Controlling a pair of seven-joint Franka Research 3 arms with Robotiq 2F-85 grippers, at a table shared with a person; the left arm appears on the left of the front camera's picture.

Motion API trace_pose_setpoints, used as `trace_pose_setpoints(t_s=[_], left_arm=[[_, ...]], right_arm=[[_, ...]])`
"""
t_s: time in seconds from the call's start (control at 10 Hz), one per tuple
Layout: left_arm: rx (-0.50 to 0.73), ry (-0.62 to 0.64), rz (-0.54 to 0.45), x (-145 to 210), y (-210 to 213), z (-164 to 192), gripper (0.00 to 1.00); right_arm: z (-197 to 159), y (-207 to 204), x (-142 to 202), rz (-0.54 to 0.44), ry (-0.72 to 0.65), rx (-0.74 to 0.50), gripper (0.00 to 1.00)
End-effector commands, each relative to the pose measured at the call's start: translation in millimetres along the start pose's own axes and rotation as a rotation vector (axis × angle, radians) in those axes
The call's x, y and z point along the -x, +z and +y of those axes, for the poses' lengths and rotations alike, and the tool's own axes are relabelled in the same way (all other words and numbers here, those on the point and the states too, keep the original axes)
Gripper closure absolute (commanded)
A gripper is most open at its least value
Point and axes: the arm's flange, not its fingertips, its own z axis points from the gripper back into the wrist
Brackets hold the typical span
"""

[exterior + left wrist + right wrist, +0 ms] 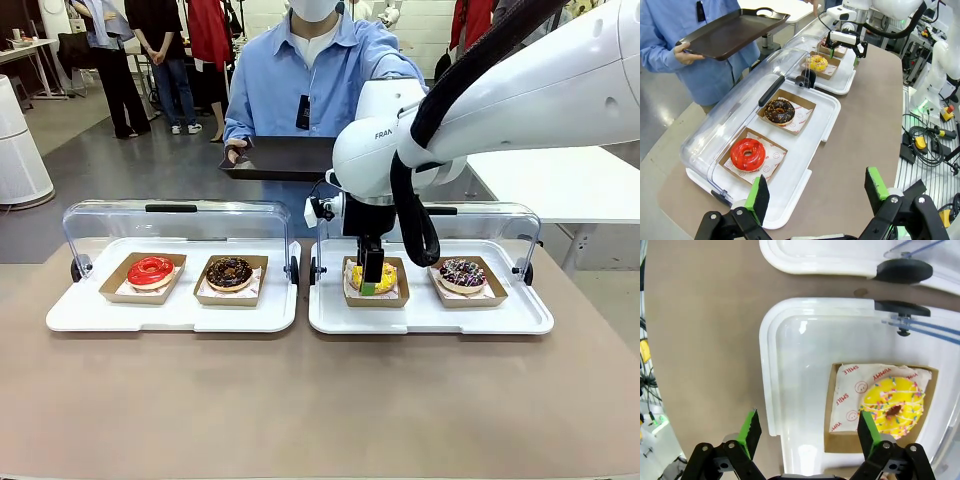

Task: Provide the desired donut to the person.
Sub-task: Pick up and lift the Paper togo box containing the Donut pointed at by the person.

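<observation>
Pickup is the step in hand, as I judge it. At the left, the left gripper hangs over the near side of the table by the left tray, jaws wide and nothing between them. Right of the middle, the right gripper hangs low over the yellow donut, jaws spread wide and empty. That donut lies in its cardboard box in the left place of the right tray.

In the right wrist view the donut lies off to one side of the fingers, not between them. One green pad is over the donut's edge and the other is over the table, just outside the tray's rim. The next move therefore calls for a sideways shift to centre the jaws on the donut or its box. After that come a short descent, a gentle close, and a lift across to the far side. There the person holds out a dark tray. Nothing in the pictures shows which donut was asked for; I take it to be the yellow one from where the arm is.

Counted left to right:
- **Donuts:** four, each in its own box. They are a red donut, a chocolate donut, the yellow one, and a sprinkled donut.
- **Cardboard boxes:** four.
- **White trays:** two, each holding two boxes.
- **Clear lids:** two, both swung open toward the far side.
- **Dark tray:** one.
- **Grippers:** two.
</observation>
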Motion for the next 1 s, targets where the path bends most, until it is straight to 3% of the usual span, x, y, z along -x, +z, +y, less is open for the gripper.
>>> trace_pose_setpoints(t_s=[0.0, 0.9], left_arm=[[0.005, -0.005, -0.019, -1, 1, 0, 0.00], [0.005, -0.005, -0.019, -1, 1, 0, 0.00]], right_arm=[[12, -17, -8, -0.020, -0.014, 0.040, 0.00], [-2, -57, -4, -0.004, -0.073, 0.091, 0.00]])
